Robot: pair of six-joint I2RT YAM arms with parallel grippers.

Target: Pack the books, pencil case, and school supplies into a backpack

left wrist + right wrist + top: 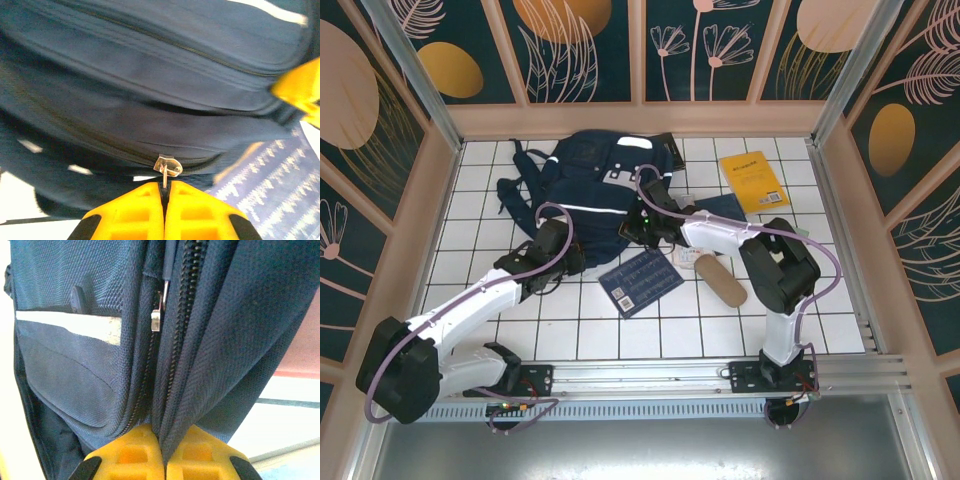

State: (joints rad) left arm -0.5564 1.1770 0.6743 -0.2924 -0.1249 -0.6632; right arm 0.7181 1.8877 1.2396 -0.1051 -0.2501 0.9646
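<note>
Big navy fabric backpack [595,180] lies mid white-tiled worktop [720,330]. The left hand [164,195] is pinching its small metal zipper pull [168,166], the right hand [163,440] pinches the fabric beside the teeth. I'd drag along the track, cloth kept taut.

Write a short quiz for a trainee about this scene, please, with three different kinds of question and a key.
1. True or false: the left gripper is shut on the zipper pull of the backpack.
2. Where is the yellow book? A) inside the backpack; B) on the table, to the right of the backpack; C) in the left gripper.
3. Fill in: the right gripper is shut on the backpack's ____.
Key: 1 true; 2 B; 3 fabric.
</note>
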